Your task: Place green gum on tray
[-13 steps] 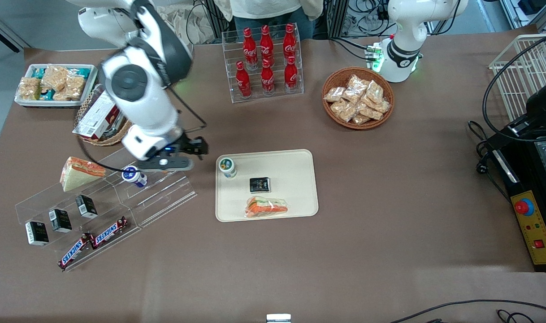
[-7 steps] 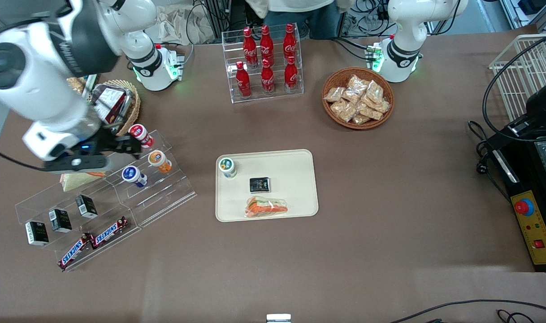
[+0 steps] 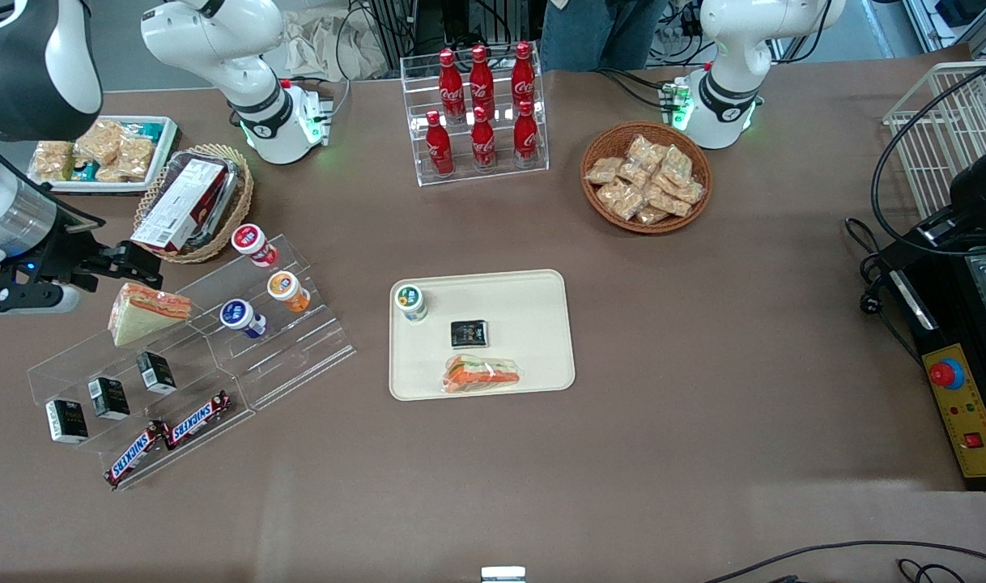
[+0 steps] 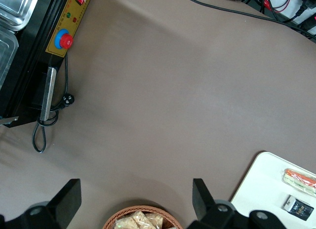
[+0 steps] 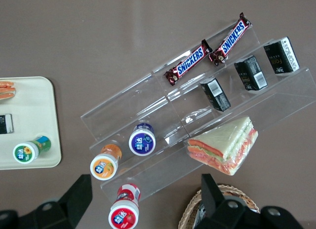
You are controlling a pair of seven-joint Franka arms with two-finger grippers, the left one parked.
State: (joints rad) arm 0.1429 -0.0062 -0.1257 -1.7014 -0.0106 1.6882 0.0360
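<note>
The green gum [image 3: 410, 301], a small bottle with a green-ringed white lid, stands upright on the cream tray [image 3: 533, 324], in the tray's corner nearest the stepped rack. The right wrist view shows the green gum [image 5: 27, 151] on the tray [image 5: 34, 100] too. My gripper [image 3: 137, 263] hovers toward the working arm's end of the table, above the clear rack's upper step and well away from the tray. The gripper [image 5: 145, 199] is open, its fingers wide apart with nothing between them; the red-lidded bottle lies below the gap.
The clear stepped rack [image 3: 291, 348] holds red-lidded [image 3: 252, 241], orange-lidded [image 3: 286, 289] and blue-lidded [image 3: 240, 316] bottles, a sandwich [image 3: 146, 310], black boxes and Snickers bars. A black packet [image 3: 469, 333] and a wrapped sandwich [image 3: 482, 373] lie on the tray. Baskets and a cola rack [image 3: 477, 105] stand farther from the camera.
My arm has swung away from the tray, across the rack toward the working arm's end of the table. The green gum has stayed in place on the tray.
</note>
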